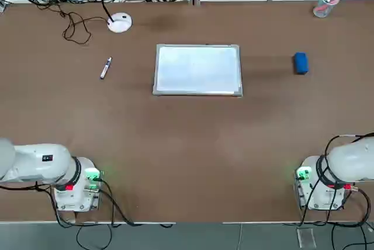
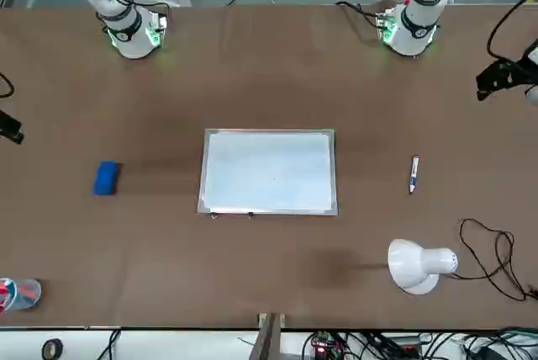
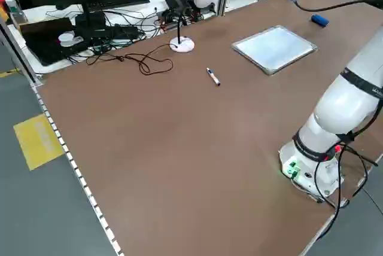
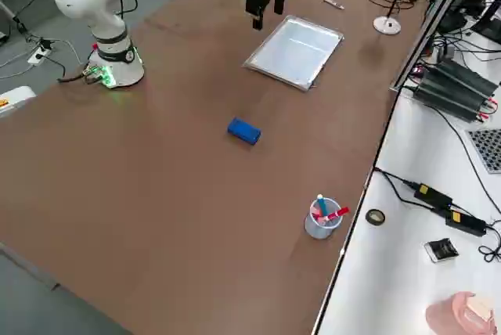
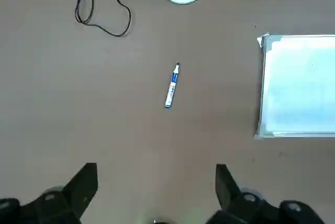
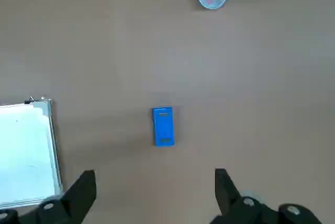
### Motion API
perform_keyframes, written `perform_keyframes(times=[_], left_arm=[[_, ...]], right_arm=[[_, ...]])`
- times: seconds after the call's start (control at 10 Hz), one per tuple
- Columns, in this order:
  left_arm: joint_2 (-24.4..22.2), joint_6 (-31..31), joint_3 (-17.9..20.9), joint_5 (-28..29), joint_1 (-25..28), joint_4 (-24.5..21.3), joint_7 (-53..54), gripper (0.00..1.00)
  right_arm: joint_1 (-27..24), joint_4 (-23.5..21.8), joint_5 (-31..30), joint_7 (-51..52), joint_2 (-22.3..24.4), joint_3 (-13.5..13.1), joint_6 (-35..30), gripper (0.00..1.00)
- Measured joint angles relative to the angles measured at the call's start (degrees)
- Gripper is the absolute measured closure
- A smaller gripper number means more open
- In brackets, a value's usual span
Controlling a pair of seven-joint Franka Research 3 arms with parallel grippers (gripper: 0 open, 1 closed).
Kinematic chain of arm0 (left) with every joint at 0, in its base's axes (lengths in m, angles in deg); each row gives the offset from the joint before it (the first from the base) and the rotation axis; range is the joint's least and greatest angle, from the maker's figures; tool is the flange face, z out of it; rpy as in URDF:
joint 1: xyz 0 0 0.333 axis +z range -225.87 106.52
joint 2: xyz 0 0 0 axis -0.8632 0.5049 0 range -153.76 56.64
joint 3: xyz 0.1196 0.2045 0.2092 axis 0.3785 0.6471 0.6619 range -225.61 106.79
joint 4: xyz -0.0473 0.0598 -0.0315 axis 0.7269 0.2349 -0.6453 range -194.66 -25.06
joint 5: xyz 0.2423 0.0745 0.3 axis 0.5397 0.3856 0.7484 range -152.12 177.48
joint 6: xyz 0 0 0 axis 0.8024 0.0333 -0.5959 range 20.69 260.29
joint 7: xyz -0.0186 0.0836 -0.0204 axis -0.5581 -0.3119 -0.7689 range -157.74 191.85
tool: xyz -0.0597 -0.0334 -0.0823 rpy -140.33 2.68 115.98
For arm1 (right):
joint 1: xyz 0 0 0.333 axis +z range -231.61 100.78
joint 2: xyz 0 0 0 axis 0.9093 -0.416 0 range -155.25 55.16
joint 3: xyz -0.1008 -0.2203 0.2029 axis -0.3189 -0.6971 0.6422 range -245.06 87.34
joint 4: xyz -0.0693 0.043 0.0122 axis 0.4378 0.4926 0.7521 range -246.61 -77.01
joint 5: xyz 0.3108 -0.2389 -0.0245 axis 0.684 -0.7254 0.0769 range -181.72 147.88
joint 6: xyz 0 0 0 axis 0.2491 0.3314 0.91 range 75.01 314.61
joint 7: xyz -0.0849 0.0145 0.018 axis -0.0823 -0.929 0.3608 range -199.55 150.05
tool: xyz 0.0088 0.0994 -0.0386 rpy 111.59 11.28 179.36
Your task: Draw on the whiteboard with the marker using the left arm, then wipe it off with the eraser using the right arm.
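A whiteboard (image 1: 197,69) lies flat near the middle of a brown worktop (image 1: 187,145), slightly toward the far side. Its surface looks clean, with no visible marks.

The marker (image 1: 106,68) lies on the worktop to the left of the board, well apart from it. It is a slim white pen with a blue band, lying loose with nothing touching it.

The eraser (image 1: 300,63), a small bright blue block, lies on the worktop to the right of the board, also well apart from it.

The left gripper (image 5: 154,192) hangs above the worktop on the near side of the marker, pointing down. Its fingers (image 5: 84,185) stand wide apart and hold nothing.

The right gripper (image 6: 154,195) hangs above the worktop on the near side of the eraser, pointing down, its fingers (image 6: 84,192) likewise spread wide and empty.

The base of the left arm (image 1: 76,188) sits at the near left edge of the worktop, showing a green light. The base of the right arm (image 1: 318,186) sits at the near right edge, also lit green.

At the far left, a white lamp (image 1: 119,23) stands on a round base, with a black cord (image 1: 76,28) looping beside it. At the far right corner stands a clear cup (image 1: 323,6) holding red-pink items.
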Motion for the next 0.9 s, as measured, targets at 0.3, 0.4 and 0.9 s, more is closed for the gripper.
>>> perform_keyframes(times=[0.3,0.4,0.9], left_arm=[[0.00,0.00,0.02,0.00,0.00,0.03,0.00,0.00],[0.02,0.00,0.05,0.00,0.01,0.01,0.06,0.00],[0.94,5.79,0.17,0.02,0.73,-5.67,0.18,0.00]], right_arm=[[0.05,0.00,0.00,0.00,0.00,0.00,0.53,0.00],[0.06,0.00,0.00,0.00,0.00,0.00,0.65,0.00],[0.07,-0.04,0.00,0.00,0.00,0.00,1.17,0.00]])
